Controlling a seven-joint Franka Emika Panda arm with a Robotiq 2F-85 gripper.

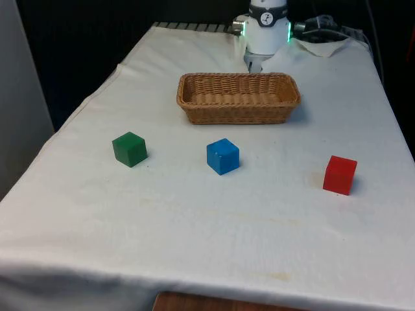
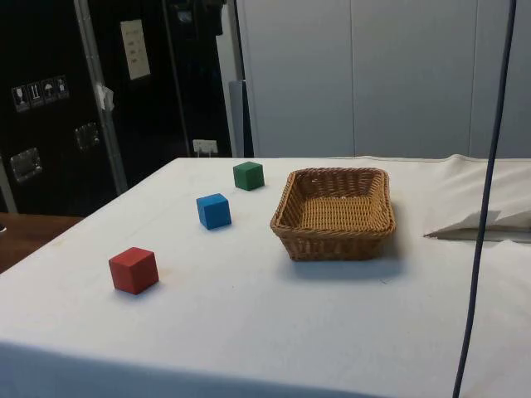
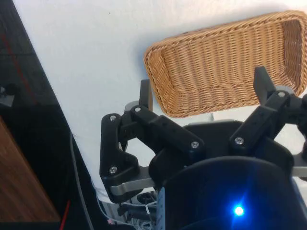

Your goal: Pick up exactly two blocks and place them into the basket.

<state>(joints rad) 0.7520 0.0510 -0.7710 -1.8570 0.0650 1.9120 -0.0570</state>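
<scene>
Red block [image 1: 340, 174] sits closest to the front edge of the table [image 1: 194, 240], off at about 4 o'clock from the middle of the cloth. Blue block [image 1: 222, 156] is right in the middle, and the green block [image 1: 130, 149] is out at 9 o'clock from it. Past them, at 12 o'clock from the blue one, sits the brown woven basket [image 1: 238, 97], and nothing is in it yet.

Looking from the wrist, the gripper [image 3: 201, 96] hangs high over the far side of the basket, with its two black fingers [image 3: 145, 98] spread wide apart and nothing between them. No block has been picked up.

I think the first job is to go and get one block. The blue one is nearest the basket, so it looks like the easy one to start with. The arm should come straight down over it, line its fingers up with two flat sides, and squeeze in the middle so the block does not twist. Then lift high enough to clear the basket rim.

Count them: three blocks, one of each colour. One basket. Only two blocks should go in, so one has to stay out
</scene>
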